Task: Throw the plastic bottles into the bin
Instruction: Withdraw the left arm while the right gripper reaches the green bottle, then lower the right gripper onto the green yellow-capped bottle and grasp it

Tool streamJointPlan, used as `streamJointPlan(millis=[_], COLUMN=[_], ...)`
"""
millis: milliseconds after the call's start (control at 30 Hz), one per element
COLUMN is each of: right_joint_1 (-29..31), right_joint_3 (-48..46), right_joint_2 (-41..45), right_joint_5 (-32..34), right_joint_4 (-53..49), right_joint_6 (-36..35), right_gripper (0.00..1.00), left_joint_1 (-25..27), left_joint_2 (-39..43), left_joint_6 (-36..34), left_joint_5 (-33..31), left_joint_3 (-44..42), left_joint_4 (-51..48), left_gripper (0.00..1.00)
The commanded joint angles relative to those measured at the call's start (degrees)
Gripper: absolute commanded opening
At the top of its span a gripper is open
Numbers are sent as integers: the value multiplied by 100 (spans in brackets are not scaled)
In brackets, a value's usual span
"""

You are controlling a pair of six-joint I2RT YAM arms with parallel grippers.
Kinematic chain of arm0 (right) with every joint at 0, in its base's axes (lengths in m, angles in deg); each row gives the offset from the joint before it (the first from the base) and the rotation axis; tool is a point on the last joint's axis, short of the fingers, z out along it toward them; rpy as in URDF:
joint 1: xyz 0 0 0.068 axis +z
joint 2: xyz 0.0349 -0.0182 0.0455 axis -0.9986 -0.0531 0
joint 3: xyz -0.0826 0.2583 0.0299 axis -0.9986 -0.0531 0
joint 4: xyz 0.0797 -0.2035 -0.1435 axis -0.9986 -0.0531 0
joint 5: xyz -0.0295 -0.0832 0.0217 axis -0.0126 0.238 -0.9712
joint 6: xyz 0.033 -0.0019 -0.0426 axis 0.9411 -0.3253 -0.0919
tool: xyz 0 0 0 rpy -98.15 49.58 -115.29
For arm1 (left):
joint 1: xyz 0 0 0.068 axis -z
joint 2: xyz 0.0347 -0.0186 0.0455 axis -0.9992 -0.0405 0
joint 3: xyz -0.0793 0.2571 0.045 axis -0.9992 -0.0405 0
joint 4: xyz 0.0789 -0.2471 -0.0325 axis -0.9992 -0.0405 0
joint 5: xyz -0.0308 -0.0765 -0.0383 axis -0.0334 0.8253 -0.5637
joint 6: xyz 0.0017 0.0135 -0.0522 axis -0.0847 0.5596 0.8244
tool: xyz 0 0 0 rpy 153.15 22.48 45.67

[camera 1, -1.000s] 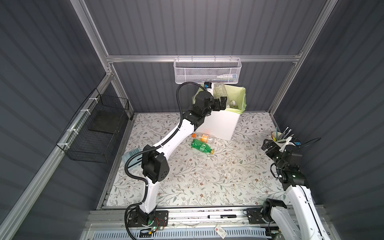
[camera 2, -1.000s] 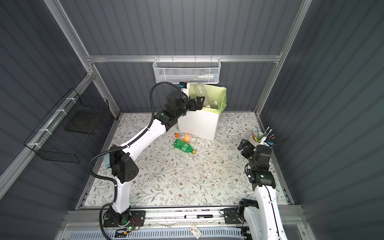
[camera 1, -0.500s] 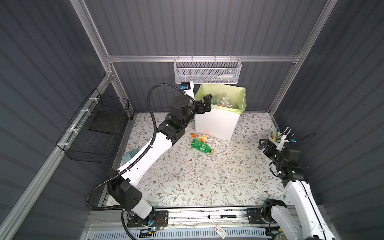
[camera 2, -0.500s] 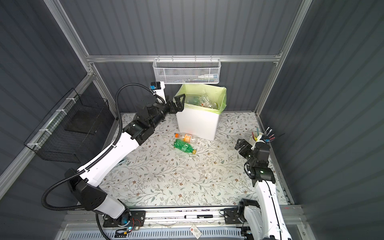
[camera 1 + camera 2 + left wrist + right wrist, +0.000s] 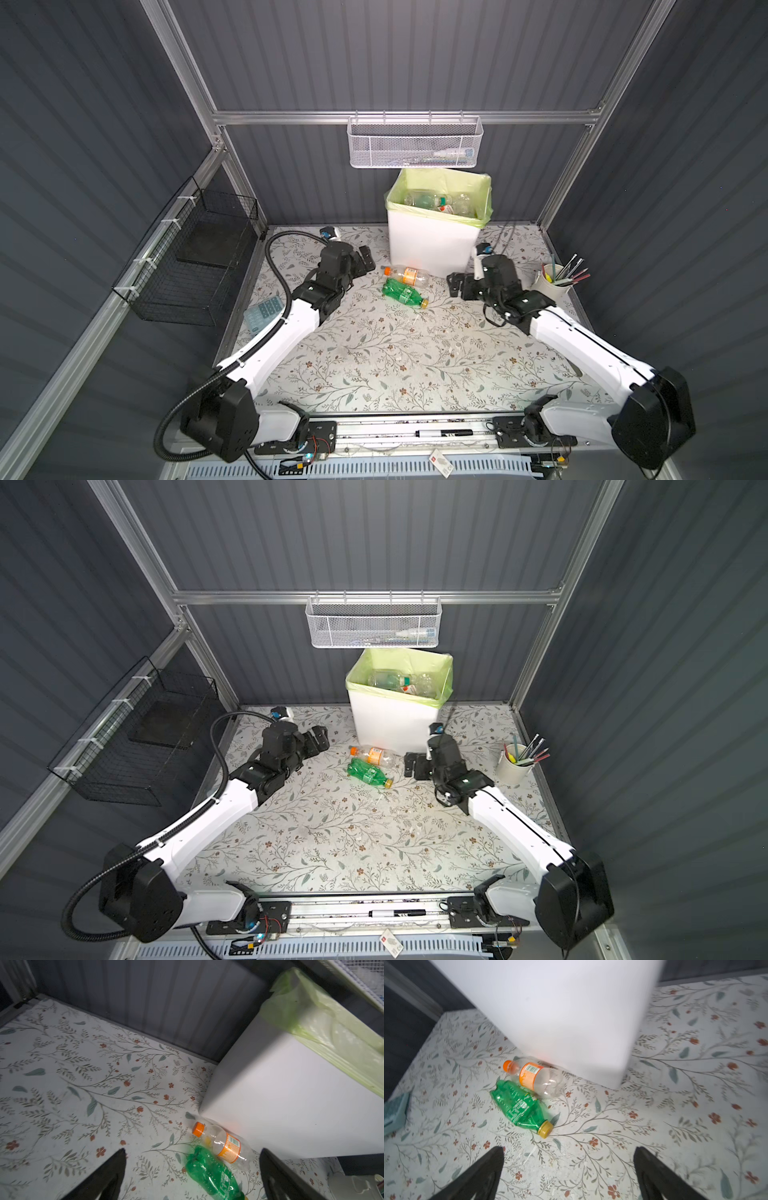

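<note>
Looking at a white bin [image 5: 432, 245] on the desk [image 5: 395, 353], already loaded with clear bottles [image 5: 420, 198]. Right at the foot of its front wall: a clear orange-capped bottle [image 5: 409, 275], lying flat. Slightly further out from the bin: a crumpled green bottle [image 5: 402, 293], snug against the clear one. Off the bin's front-left corner: left tool [image 5: 365, 261], spread wide, gripping nothing. Off its front-right corner: right tool [image 5: 454, 284], same deal, wide and empty.

I see white mesh basket [image 5: 413, 145] on back rail | black wire basket [image 5: 195, 266], left wall | pen cup [image 5: 548, 284], right edge
</note>
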State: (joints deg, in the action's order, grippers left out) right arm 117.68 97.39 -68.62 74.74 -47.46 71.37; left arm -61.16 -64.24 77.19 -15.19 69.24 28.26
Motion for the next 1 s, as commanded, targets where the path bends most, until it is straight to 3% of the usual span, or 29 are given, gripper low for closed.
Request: streamJointPlan(millis=[0,133,367,633,967], right_joint_1=[556,975,1119,1094,1043], right_joint_3=[518,1303,2630,3481,3982], right_joint_2=[-623,-1620,-3146,-4094,-4752], right_joint_5=[514,273,-329,-602,-639], right_joint_4=[-214,-515,-1348,-1953,-2167], right_joint_6=[-805,-1428,-2059,-2478,-2404], right_gripper=[99,99,99,97,96], left_joint_1=[-349,-813,-921,-938,-947], left_joint_2=[347,710,1222,1418,1438], left_joint_6=[508,810,855,861,927], left_joint_5=[-174,128,86,72,170], left_joint_3=[-558,-1243,-1719,-1943,-2080], left_joint_4=[-408,-565,-752,-870,-845], left_gripper=[100,100,100,100,100])
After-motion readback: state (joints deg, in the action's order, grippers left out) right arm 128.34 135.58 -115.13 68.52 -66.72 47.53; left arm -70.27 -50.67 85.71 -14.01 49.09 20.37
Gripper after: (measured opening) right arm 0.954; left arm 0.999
